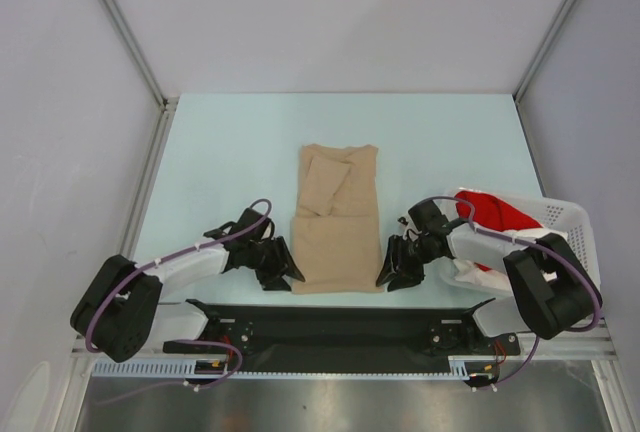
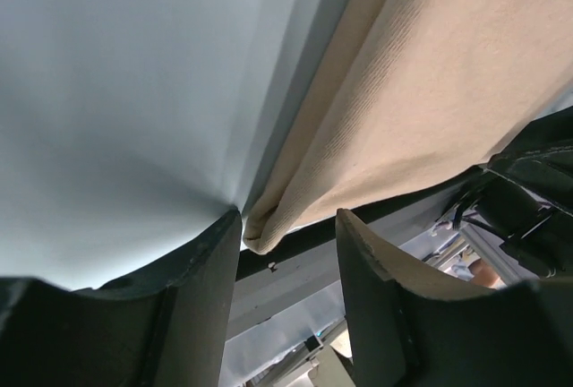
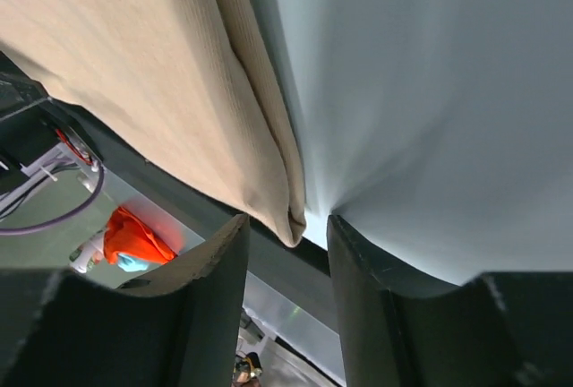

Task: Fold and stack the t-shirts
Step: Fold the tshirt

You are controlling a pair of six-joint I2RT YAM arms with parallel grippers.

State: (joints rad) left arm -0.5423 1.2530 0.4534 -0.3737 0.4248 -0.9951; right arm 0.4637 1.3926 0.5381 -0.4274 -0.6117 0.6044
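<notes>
One beige-tan t-shirt [image 1: 338, 220] lies on the table [image 1: 230, 152], folded lengthwise. Left arm's fingers [image 2: 192, 306] and right arm's fingers [image 3: 201, 306] straddle its near corners, spread, unclamped. Crosswise folding seemingly remains; a red t-shirt [image 1: 495, 212] waits in a basket [image 1: 570, 220] to its right.

The desk [image 1: 230, 152] has a pale blue-green top, matte and evenly lit, with only soft shadows. Plain white panels close it in: a back wall [image 1: 340, 12] behind the far edge, a left wall [image 1: 60, 102] and a right wall [image 1: 600, 82] along the sides. Slim aluminium posts [image 1: 120, 27] rise slanting from the two far corners. A black rail [image 1: 340, 324] runs along the near edge, with a white slotted cable duct [image 1: 140, 364] and a brushed steel strip [image 1: 330, 407] below it.
</notes>
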